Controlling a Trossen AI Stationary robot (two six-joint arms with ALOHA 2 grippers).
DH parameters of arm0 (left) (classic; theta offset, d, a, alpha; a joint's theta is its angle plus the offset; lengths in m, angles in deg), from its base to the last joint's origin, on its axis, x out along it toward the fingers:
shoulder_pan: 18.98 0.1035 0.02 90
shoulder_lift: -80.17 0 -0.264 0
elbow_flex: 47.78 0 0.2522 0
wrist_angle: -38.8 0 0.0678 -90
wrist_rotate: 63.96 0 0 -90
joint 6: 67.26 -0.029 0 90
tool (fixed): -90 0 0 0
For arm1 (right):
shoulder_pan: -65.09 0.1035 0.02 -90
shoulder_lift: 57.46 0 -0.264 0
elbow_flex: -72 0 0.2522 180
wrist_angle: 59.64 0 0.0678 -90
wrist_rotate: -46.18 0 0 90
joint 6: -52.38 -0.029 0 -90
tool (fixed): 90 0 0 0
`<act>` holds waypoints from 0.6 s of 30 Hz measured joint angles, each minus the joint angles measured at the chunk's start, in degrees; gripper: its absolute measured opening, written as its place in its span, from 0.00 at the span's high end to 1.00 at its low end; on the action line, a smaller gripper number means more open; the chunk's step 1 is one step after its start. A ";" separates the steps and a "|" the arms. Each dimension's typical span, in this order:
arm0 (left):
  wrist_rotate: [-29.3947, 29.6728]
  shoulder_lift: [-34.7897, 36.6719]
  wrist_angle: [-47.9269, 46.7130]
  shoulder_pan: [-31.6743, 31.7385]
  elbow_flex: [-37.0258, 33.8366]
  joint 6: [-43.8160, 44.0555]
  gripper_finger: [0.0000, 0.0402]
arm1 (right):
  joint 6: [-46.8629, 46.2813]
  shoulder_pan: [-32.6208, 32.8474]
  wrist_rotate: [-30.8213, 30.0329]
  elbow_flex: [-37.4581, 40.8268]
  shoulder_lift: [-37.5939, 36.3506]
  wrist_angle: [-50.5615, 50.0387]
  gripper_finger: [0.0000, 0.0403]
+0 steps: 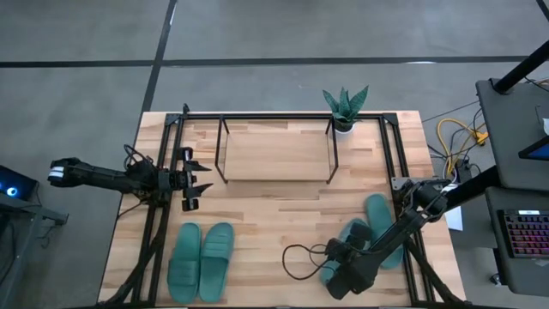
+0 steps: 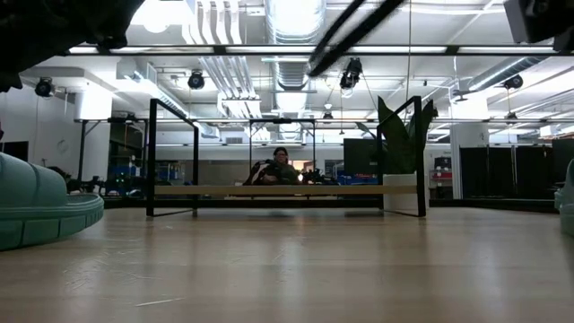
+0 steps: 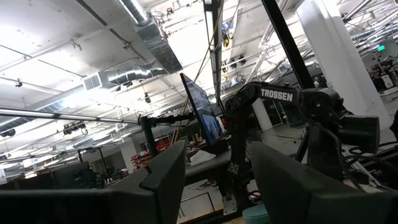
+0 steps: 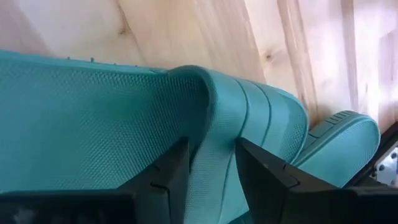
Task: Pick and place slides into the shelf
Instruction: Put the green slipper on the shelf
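R gripper pinching strap of slide nr table's front-right. L gripper spread, empty, beside shelf.

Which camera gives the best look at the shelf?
The high view: it shows the whole shelf, black rods and bare wood board, with no slides on it. The low view shows it edge-on across the table, board thin, the plant at one end. Neither wrist view shows it.

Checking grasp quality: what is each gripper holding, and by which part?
Right gripper straddles a slide's strap; firm grip unclear. Left gripper holds nothing.
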 joint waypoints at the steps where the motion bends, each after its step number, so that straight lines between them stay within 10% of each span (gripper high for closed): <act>1: 0.00 0.00 0.02 0.00 0.00 0.00 0.58 | -1.06 0.00 0.00 0.52 0.00 0.43 0.70; 11: 0.00 0.00 0.00 0.00 0.00 -0.02 0.58 | 0.70 0.02 -0.11 2.11 -0.02 1.86 0.73; 18: 0.00 0.00 0.02 0.02 0.00 0.00 0.58 | 4.29 0.07 0.31 2.20 -0.02 1.22 0.92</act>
